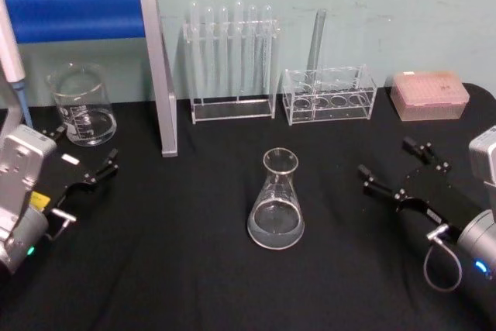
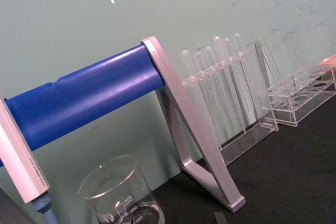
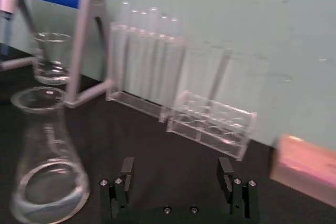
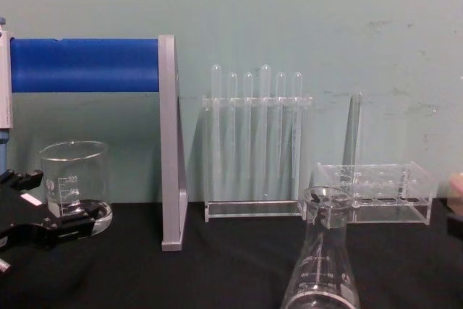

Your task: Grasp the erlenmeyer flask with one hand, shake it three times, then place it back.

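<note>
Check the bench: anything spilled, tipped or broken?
Nothing spilled or broken. The erlenmeyer flask stands upright between the left gripper and right gripper, jaws open. One lone test tube leans slightly in the low rack.

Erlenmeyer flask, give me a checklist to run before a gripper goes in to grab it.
1. Erlenmeyer flask upright on the black cloth: ok.
2. Nothing touching the flask: ok.
3. Right gripper open, to the flask's right: ok.
4. Left gripper open, off by the beaker, apart from the flask: ok.
5. Test tube rack behind the flask, apart from it: ok.
6. Liquid inside the flask: cannot tell.
</note>
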Available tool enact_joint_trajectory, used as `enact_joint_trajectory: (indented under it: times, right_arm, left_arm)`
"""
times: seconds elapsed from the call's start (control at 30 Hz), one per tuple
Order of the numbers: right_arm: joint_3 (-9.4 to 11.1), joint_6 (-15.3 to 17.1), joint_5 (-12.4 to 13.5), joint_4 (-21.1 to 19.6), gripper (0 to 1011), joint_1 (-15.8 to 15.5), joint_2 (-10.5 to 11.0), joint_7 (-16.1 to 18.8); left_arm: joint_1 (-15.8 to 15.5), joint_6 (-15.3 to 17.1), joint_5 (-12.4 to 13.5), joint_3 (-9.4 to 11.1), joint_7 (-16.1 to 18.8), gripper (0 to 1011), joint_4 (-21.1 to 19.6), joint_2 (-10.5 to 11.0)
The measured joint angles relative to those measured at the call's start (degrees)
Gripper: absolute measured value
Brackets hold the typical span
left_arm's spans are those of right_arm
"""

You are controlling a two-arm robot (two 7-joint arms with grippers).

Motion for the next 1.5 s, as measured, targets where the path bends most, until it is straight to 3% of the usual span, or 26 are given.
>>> enact_joint_trajectory:
  times: [0.43,0.6,0.8,1.5]
  right_arm:
    - [-0.8,0.6,4.9,0.8,1000,0.5,-1.1,11.5]
    - [-1.9,-0.2,4.9,1.7,1000,1.6,-1.3,15.7]
    - [-4.0,-1.1,2.9,3.4,1000,3.8,-2.5,20.1]
    - [-5.3,0.4,0.4,9.1,1000,9.9,-9.4,23.5]
  left_arm:
    - [0.0,0.0,0.0,0.0,0.0,1001,0.0,0.0]
    - [0.0,0.0,0.0,0.0,0.0,1001,0.0,0.0]
    - [0.0,0.0,0.0,0.0,0.0,1001,0.0,0.0]
    - [0.0,0.0,0.0,0.0,0.0,1001,0.0,0.0]
